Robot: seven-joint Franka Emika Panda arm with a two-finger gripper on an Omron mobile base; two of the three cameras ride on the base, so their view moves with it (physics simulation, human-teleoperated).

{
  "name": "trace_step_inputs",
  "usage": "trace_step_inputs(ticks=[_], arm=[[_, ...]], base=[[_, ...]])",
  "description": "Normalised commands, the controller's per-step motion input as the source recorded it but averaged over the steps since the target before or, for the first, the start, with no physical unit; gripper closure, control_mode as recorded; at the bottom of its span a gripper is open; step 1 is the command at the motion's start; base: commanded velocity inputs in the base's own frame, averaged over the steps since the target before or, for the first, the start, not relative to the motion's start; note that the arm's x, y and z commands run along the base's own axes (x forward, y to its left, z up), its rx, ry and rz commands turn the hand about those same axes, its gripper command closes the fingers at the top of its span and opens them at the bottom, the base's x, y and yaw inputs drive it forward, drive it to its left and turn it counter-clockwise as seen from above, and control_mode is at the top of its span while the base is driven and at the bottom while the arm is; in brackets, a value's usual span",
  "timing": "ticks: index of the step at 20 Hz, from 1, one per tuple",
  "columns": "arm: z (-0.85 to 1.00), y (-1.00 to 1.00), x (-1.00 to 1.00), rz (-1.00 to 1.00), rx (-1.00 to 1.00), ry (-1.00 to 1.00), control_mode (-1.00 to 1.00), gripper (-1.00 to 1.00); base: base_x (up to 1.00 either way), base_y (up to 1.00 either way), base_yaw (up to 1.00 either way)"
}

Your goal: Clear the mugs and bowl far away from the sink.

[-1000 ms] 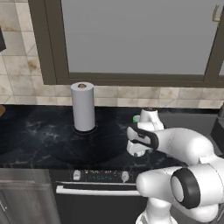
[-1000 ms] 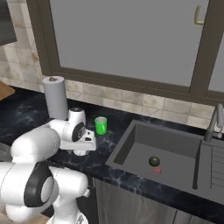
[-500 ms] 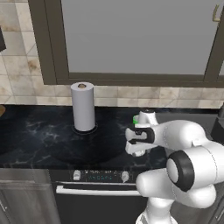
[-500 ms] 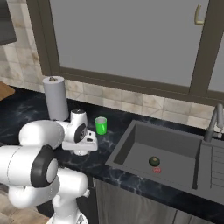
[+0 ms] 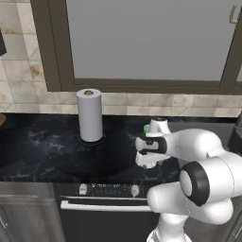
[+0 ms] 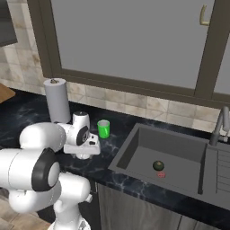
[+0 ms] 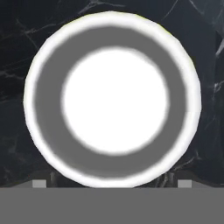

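Pincer [image 7: 112, 181] wide open, empty, directly above bowl [image 7: 112, 99]; mug [image 6: 103, 129] just beside, sink [image 6: 170, 159] near.

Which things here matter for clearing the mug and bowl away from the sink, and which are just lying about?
Part of the job:
- green mug
- white bowl, right under the open tool
- sink

Just lying about:
- paper towel roll
- small round dark thing in the sink
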Motion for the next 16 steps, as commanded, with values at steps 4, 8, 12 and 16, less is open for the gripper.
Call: trace_step_inputs(ticks=[4, 8, 12, 16], arm=[[-0.12, 0.00, -0.17, 0.00, 0.00, 0.00, -1.00, -1.00], [-0.09, 0.00, 0.00, 0.00, 0.00, 0.00, -1.00, -1.00], [-0.25, 0.01, -0.08, 0.00, 0.00, 0.01, -1.00, 1.00], [-0.18, 0.00, -0.06, 0.00, 0.00, 0.00, -1.00, 1.00]], base=[[0.00, 0.00, 0.00], [0.00, 0.00, 0.00], [0.00, 0.00, 0.00], [0.00, 0.00, 0.00]])
